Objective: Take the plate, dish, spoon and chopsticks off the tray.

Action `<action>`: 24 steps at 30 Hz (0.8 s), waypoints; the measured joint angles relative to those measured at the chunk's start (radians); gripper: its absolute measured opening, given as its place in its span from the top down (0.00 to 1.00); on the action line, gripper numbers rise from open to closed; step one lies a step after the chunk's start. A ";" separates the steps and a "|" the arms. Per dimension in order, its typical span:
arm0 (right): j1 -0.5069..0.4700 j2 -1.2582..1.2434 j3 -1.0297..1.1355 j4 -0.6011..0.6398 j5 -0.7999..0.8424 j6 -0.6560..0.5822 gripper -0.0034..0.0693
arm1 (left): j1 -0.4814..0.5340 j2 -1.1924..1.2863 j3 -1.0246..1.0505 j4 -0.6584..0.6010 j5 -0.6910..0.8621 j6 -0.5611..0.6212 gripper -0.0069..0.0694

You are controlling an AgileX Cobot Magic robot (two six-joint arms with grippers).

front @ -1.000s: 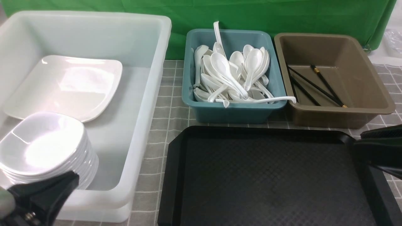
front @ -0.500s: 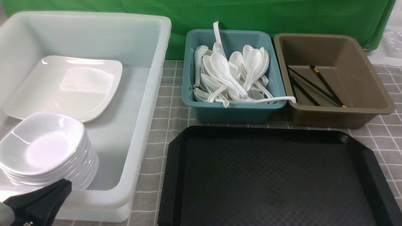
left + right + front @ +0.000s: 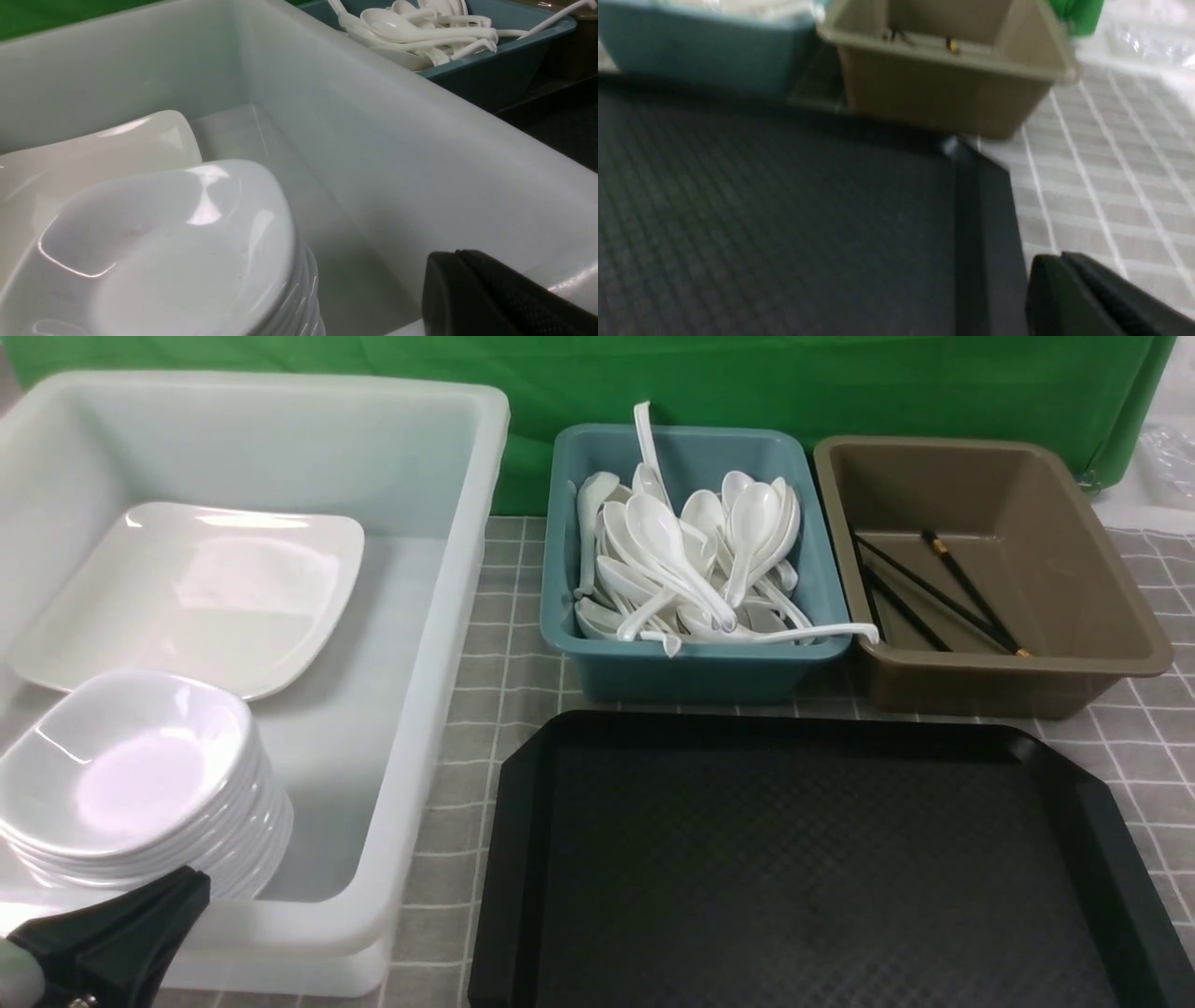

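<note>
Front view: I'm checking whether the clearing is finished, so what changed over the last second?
The right tool, seen a second ago over the right edge of the large black rectangular plastic tray, has pulled back out of the front view, shut and holding nothing. The left tool sank slightly at the near corner of the translucent white tub. The tray stayed empty; spoons and chopsticks stayed put.

Right wrist view blurred; left pincer (image 3: 112, 933) cut off by frame edge.

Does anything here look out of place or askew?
One white spoon lies across the teal tub's front right corner, its handle sticking out over the rim toward the brown tub. Nothing else stands out.
</note>
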 joint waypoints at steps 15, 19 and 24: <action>-0.001 -0.001 -0.001 -0.004 0.026 0.025 0.90 | 0.000 -0.003 0.002 0.000 -0.003 0.001 0.91; -0.001 -0.001 -0.001 -0.004 0.026 0.025 0.89 | 0.000 -0.003 0.003 0.000 -0.003 0.002 0.91; -0.001 -0.001 -0.001 -0.004 0.027 0.025 0.88 | 0.000 -0.003 0.003 0.000 -0.003 0.001 0.91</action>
